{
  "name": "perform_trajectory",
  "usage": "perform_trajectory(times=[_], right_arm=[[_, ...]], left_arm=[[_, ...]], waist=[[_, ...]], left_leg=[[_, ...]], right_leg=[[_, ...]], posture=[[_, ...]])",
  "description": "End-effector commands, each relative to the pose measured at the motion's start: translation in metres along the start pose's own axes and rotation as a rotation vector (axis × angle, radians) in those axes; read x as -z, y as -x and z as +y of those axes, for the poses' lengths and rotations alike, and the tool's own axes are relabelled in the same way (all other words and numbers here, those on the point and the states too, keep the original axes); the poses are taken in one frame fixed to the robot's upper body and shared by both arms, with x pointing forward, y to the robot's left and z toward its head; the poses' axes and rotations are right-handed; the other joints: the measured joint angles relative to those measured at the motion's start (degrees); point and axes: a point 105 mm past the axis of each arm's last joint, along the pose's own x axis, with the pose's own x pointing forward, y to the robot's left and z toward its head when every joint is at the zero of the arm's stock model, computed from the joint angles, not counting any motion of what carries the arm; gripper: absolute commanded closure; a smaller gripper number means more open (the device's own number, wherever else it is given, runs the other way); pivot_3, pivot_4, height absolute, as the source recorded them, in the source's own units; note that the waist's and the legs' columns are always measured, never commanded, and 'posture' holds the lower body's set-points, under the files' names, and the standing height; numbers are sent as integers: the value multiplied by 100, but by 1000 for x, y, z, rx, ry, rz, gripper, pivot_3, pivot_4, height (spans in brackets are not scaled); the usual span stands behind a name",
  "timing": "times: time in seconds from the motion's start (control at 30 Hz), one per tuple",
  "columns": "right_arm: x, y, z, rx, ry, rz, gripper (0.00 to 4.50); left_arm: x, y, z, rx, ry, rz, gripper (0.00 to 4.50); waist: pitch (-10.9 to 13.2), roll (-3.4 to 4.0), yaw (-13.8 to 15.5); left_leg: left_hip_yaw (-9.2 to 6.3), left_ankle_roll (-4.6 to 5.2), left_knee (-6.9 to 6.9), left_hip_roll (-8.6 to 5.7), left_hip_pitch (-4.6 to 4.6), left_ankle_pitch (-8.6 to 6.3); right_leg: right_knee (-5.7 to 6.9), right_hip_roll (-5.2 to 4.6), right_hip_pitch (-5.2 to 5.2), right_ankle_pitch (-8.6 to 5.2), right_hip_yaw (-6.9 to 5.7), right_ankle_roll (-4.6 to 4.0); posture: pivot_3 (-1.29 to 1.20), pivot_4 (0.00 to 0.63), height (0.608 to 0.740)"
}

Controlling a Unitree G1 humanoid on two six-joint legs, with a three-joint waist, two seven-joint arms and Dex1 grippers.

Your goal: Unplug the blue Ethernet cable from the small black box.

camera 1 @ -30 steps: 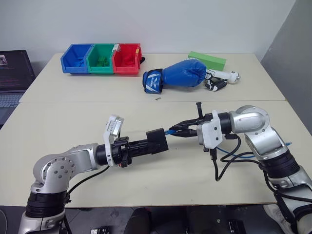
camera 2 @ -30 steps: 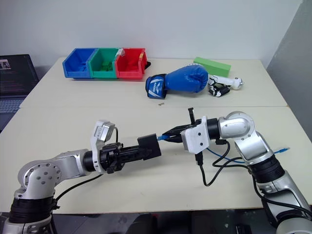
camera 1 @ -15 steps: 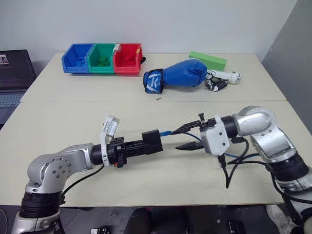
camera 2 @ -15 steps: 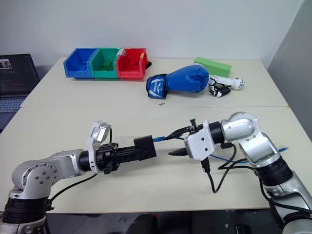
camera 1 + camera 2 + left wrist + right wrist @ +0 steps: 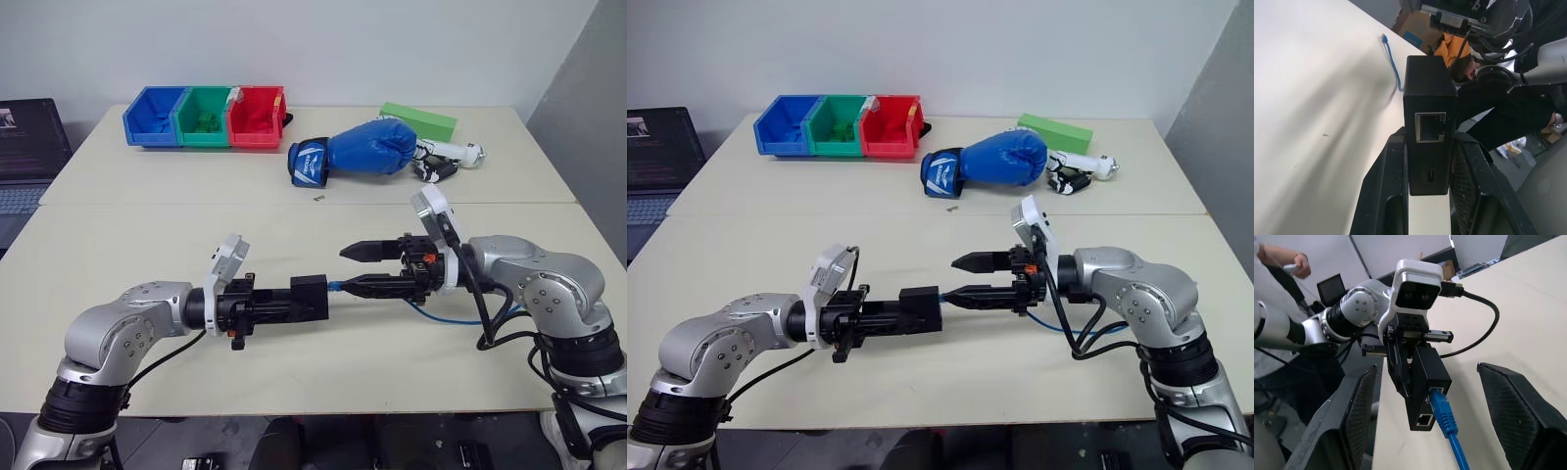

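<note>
Since the earlier frame, the right gripper (image 5: 968,277) has rolled about its own axis and its jaws have parted; they now stand open, one finger above the other, and no longer pinch the plug. Both arms hold their stations over the bench (image 5: 118,245).

Left gripper (image 5: 284,302): jaws closed on the small black box (image 5: 310,298), one finger on each side wall, as the left wrist view confirms. The box is held clear of the bench, with its cable face turned toward the right gripper.

Blue Ethernet cable (image 5: 1445,418): the plug is seated in the box. In the right wrist view it enters one port, with a second, vacant port just beside it. The cord leaves the box toward the right gripper, runs along that gripper's lower finger and drops in a loop to the bench under the right forearm.

Governing relation: the long axis of plug and cord lies in line with both grippers, which point at each other. The plug sits just beyond the tips of the right jaws, near the lower finger, not between the pads. The right arm is the nearer free one. Judgement: the right jaws must re-close on the plug and then draw straight back along that axis while the left jaws hold the box.
</note>
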Motion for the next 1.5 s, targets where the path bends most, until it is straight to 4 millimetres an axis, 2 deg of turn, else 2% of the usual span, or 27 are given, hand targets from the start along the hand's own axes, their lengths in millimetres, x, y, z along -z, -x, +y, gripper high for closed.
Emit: perform_trajectory(times=[0.03, 0.27, 0.73, 0.83, 1.23, 1.3, 1.5], right_arm=[[1, -1, 2, -5, -54, -29, 1027], [17, -8, 2, 1, -102, 8, 1027], [23, -14, -3, 22, -124, 36, 1027], [25, -12, -3, 26, -122, 45, 1501], [26, -5, -1, 1, -138, 62, 4281], [27, -3, 0, -11, -147, 68, 4436], [28, -5, 0, -13, -144, 85, 4438]], left_arm=[[-9, 0, -3, 22, -56, -11, 3725], [-8, 1, -4, 25, -64, -8, 3725], [-7, 3, -4, 16, -68, -3, 3725], [-7, 3, -4, 14, -66, -4, 3725], [-2, 5, -3, 7, -66, 9, 3725], [-1, 5, -3, 9, -68, 15, 3725], [-1, 3, -5, 16, -74, 14, 3725]], waist=[[0, 0, -1], [0, 0, -6], [0, 0, -4], [0, 0, -4], [0, 0, -4], [0, 0, -4], [0, 0, -4]], left_leg=[[0, 0, 0, 0, 0, 0], [-1, 1, -2, 2, -2, 0], [-1, 1, -3, 2, -2, 0], [-1, 1, -3, 2, -2, 0], [-1, 1, -3, 2, -2, 0], [-1, 1, -3, 2, -2, 0], [-1, 1, -3, 3, -2, 0]], right_leg=[[-1, 0, 0, 0, 0, 0], [-1, 5, -4, 0, -4, 0], [-1, 6, -4, 0, -6, 0], [-1, 6, -4, 0, -5, 0], [-1, 6, -4, 0, -6, 0], [-2, 6, -4, 0, -7, 0], [-2, 6, -4, 0, -6, 0]], posture=[[0, 150, 740], [0, 150, 740], [0, 150, 740], [0, 150, 740], [0, 150, 740], [0, 150, 740], [0, 150, 740]])
